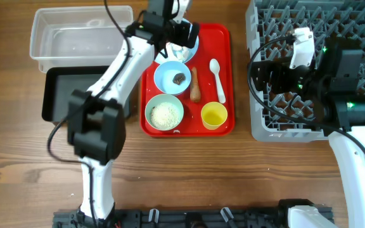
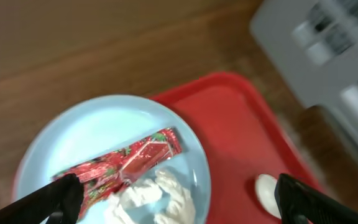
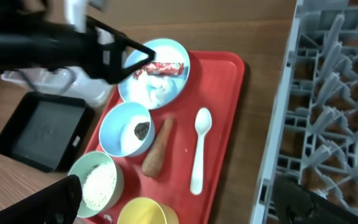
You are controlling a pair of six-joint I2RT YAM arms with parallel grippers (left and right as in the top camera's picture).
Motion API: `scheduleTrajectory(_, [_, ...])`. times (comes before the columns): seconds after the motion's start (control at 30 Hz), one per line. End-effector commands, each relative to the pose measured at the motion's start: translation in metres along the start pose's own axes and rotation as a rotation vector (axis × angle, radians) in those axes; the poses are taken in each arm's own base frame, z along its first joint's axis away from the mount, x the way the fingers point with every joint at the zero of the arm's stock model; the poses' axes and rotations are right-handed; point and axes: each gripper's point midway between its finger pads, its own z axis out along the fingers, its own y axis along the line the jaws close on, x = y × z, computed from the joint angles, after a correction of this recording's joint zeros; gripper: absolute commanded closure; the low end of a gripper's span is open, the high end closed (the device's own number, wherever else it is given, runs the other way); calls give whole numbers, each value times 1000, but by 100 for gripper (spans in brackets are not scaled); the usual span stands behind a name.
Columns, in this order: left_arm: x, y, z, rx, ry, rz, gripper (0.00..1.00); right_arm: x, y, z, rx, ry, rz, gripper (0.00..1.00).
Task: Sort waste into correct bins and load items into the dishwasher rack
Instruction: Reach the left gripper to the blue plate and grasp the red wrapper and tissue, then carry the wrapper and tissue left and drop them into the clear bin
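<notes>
Left jaws spread wide, holding nothing | red wrapper [image 2: 129, 158] between them (on blue plate [image 2: 98, 127])

Two bowls [image 1: 163, 73] [image 1: 148, 107], one plate [image 2: 92, 134], one cup [image 1: 214, 116], one spoon [image 1: 217, 75], two bins [image 1: 75, 30] [image 1: 59, 95].

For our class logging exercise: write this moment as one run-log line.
left fingers: open, over wrapper on plate | right fingers: open, near rack | spoon: on red tray

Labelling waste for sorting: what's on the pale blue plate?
A red snack wrapper lies across the plate with crumpled white paper against it. Nothing else shows on the bare surface. Anything under them is covered; overhead, the left gripper hides most of the plate.
</notes>
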Motion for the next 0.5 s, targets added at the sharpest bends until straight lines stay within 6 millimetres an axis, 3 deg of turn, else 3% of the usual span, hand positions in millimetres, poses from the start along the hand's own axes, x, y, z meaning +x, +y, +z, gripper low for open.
scheduleTrajectory(0.0, [27,9,41,0,38,6,0,-3,-5,0,34,5,12,0])
scheduleTrajectory(0.4, [90,36,89,-120,162,-3,0,0,-6,0,40,18,19,0])
scheduleTrajectory(0.47, [96,37,92,-120,175,-4,8,0,-6,0,40,18,18,0])
